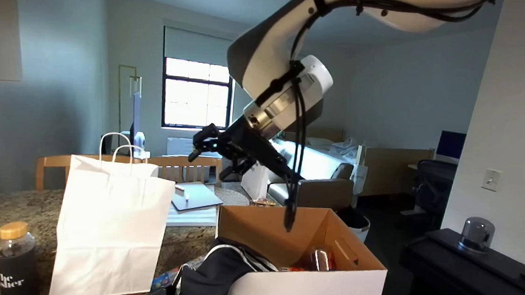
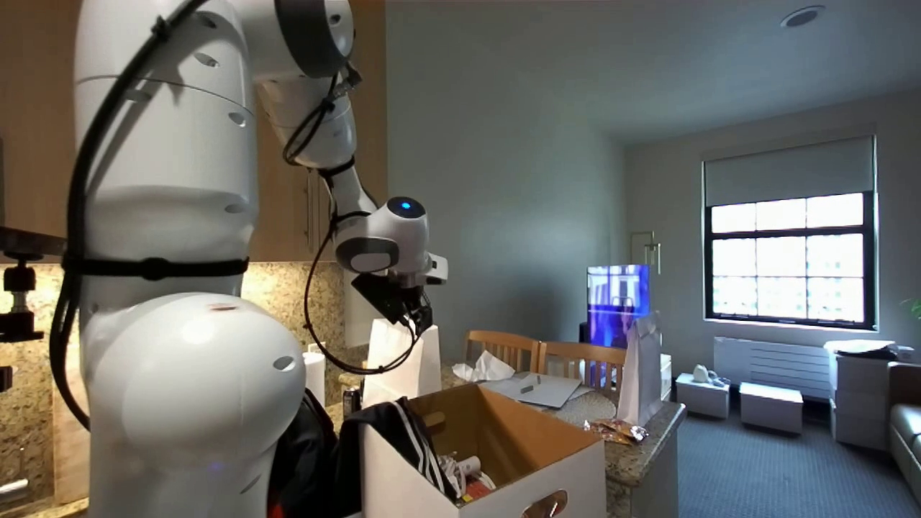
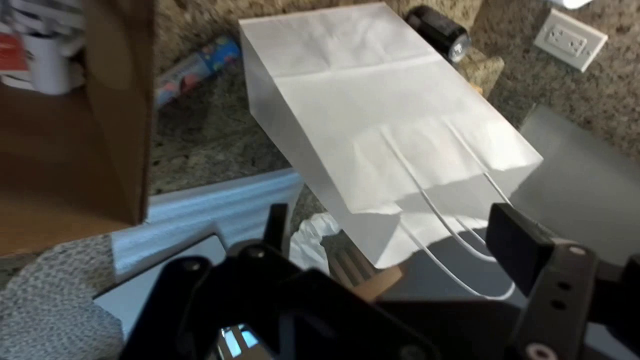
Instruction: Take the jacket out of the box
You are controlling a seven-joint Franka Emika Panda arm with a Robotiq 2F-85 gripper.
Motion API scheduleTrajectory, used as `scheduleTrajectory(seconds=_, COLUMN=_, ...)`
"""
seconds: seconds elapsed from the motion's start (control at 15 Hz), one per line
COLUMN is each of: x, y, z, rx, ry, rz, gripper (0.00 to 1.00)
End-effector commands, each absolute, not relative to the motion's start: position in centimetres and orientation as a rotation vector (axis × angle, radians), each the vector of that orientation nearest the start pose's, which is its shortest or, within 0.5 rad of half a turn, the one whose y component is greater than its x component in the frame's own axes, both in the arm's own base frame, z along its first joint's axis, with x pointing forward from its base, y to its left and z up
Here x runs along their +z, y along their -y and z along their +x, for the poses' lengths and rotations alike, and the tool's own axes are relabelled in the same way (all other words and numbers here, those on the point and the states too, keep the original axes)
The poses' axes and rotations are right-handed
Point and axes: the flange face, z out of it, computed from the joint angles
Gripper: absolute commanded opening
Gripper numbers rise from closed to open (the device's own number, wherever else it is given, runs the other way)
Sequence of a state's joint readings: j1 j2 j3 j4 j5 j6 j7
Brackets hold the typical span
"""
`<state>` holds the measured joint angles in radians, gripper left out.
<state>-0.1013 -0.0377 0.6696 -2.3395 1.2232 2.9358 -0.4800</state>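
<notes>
Your end effector (image 3: 392, 230) is wide and empty, higher than the box (image 1: 307, 294). Jacket (image 1: 208, 277) drapes over the box's rim, partly inside; I'd have you pinch deep there, lift before dragging.

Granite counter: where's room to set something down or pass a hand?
Bare: the round grey mat, between a flat pale panel and crumpled foil. A hand likely passes between the white handled paper bag and brown-lined cardboard box, over a multicoloured packet. Crowded: box rim under the black striped jacket.
</notes>
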Motion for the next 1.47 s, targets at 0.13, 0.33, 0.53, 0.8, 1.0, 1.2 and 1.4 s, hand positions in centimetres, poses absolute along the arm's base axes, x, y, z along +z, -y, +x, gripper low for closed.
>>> scheduleTrajectory(seconds=0.13, x=36.3, y=-16.3, z=43.7, rx=-0.424, ry=0.231, rz=-2.531, gripper=1.0)
scheduleTrajectory(seconds=0.33, x=34.9, y=-16.5, z=43.1, rx=-0.321, ry=0.425, rz=-2.499, gripper=1.0)
scheduleTrajectory(seconds=0.53, x=33.6, y=-18.6, z=42.8, rx=-0.369, ry=0.586, rz=-2.512, gripper=1.0)
scheduleTrajectory(seconds=0.8, x=31.6, y=-21.2, z=42.6, rx=-0.522, ry=0.796, rz=-2.56, gripper=1.0)
scheduleTrajectory(seconds=1.0, x=29.4, y=-21.2, z=43.0, rx=-0.607, ry=0.927, rz=-2.624, gripper=1.0)
scheduleTrajectory(seconds=1.2, x=26.9, y=-19.7, z=44.2, rx=-0.647, ry=0.932, rz=-2.719, gripper=1.0)
scheduleTrajectory(seconds=1.4, x=24.1, y=-19.2, z=44.8, rx=-0.606, ry=0.896, rz=-2.771, gripper=1.0)
